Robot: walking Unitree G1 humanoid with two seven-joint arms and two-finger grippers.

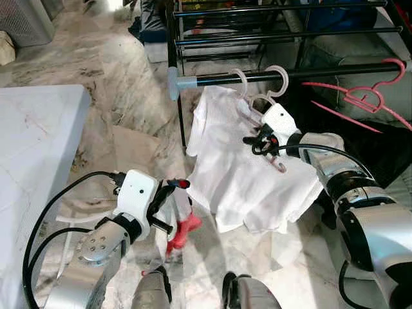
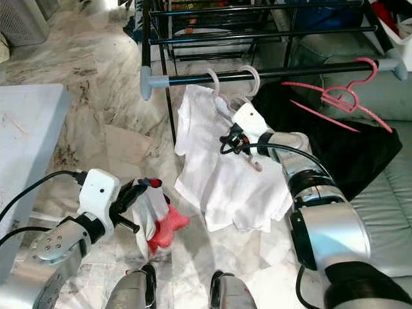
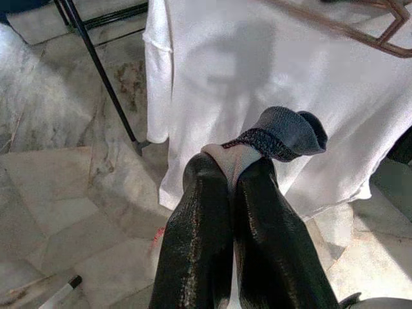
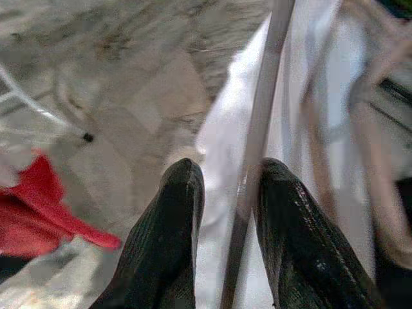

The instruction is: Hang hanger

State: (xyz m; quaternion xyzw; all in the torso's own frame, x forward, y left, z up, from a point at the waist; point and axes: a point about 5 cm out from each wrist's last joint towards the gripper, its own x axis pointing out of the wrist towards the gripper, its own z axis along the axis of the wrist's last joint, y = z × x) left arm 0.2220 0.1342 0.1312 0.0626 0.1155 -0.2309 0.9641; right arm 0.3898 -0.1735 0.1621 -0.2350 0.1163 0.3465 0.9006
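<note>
**A:** Why is the right gripper [image 1: 257,143] raised to the rail [image 1: 257,77]?

**B:** Its fingers are nearly closed around a bar of an empty hanger [image 1: 273,87] in front of the white shirt [image 1: 238,180]; the hook sits over the rail.

**A:** And the left gripper [image 3: 235,174]?

**B:** Closed on a sock [image 3: 277,132], held low and clear.
</note>
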